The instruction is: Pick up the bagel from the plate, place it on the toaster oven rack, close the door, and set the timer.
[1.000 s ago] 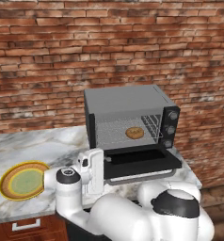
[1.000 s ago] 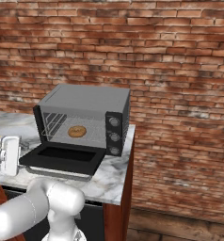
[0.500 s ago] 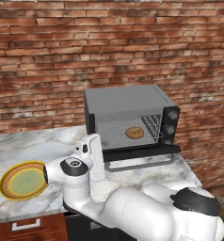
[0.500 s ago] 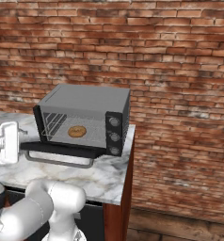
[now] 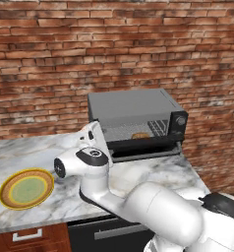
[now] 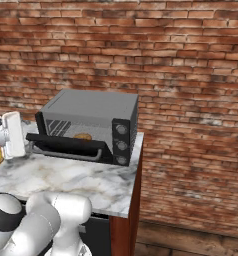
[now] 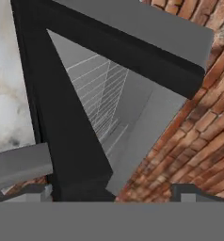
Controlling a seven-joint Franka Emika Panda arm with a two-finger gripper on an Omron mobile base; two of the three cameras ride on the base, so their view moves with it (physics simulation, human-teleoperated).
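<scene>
I see the plate (image 5: 26, 189) bare on the marble counter (image 5: 153, 172), well left of my fingers; the gripper (image 5: 96, 139) sits at the half-raised door (image 5: 144, 146) by its grey handle (image 6: 66, 154); I cannot tell whether the fingers are apart; beyond them the bagel (image 5: 140, 135) lies on the toaster oven rack (image 5: 133, 132).

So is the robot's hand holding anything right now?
Nothing that I can see. The hand is by the door's left end, its tips apart. The bagel lies inside on the rack.
</scene>
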